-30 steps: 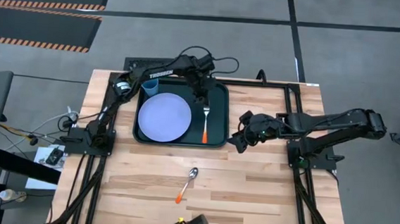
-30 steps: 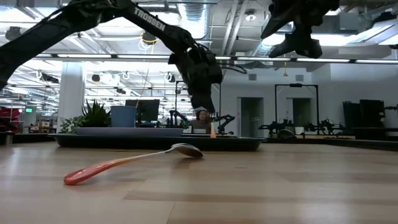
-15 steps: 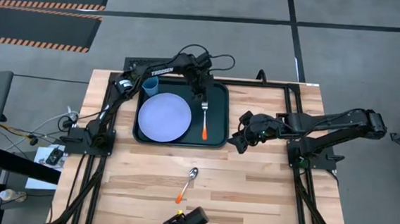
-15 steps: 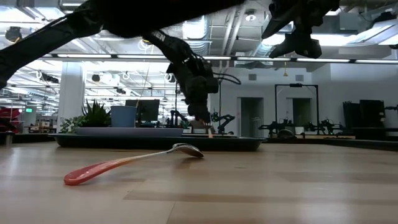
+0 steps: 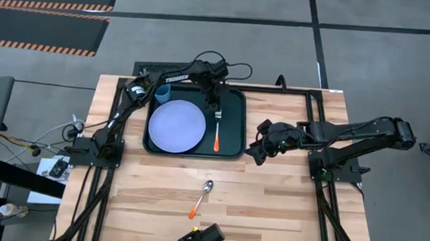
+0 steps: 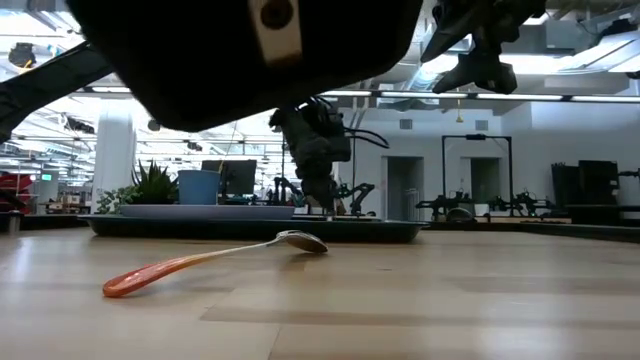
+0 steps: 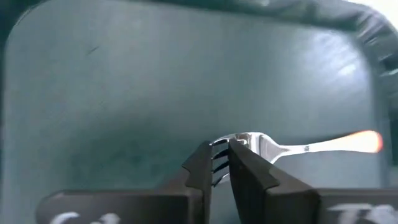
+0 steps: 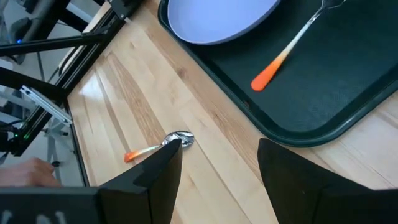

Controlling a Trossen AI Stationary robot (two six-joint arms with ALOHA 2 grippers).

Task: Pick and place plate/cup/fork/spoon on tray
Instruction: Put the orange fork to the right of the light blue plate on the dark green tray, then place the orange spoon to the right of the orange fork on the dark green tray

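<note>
Task progress: 3 of 4 items on the tray (image 5: pixel 235 99); 1 left on the table (image 5: pixel 285 209).
Plate (image 5: pixel 176 127): flat on the tray's left half, filling most of that side.
Cup (image 5: pixel 161 93): upright in the tray's far-left corner, just beside the plate rim.
Fork (image 5: pixel 218 132): lying on the tray's right half, tines toward the far edge, orange handle toward the near edge; beside the plate, apart from it.
Spoon (image 5: pixel 201 197): not yet placed; on bare wood in front of the tray, well apart from it, bowl toward the tray, orange handle pointing away.
Left gripper (image 5: pixel 216 105): low over the tray at the fork's tine end; fingers nearly together, only a narrow gap between the tips, tines showing in that gap in the left wrist view. Pinching the fork's head or merely resting against it: hard to tell from these views; judged a light hold or a release in progress.
Fork in left wrist view (image 7: pixel 292 147): neck and handle running out from between the fingertips, lying on the tray floor.
Right gripper (image 5: pixel 260 150): waiting above the table just right of the tray, fingers spread wide, nothing between them.
Spoon in right wrist view (image 8: pixel 158 147): visible past the spread fingers, untouched.
Remaining work, as judged: clear the fork, then fetch the spoon and set it on the tray.
</note>
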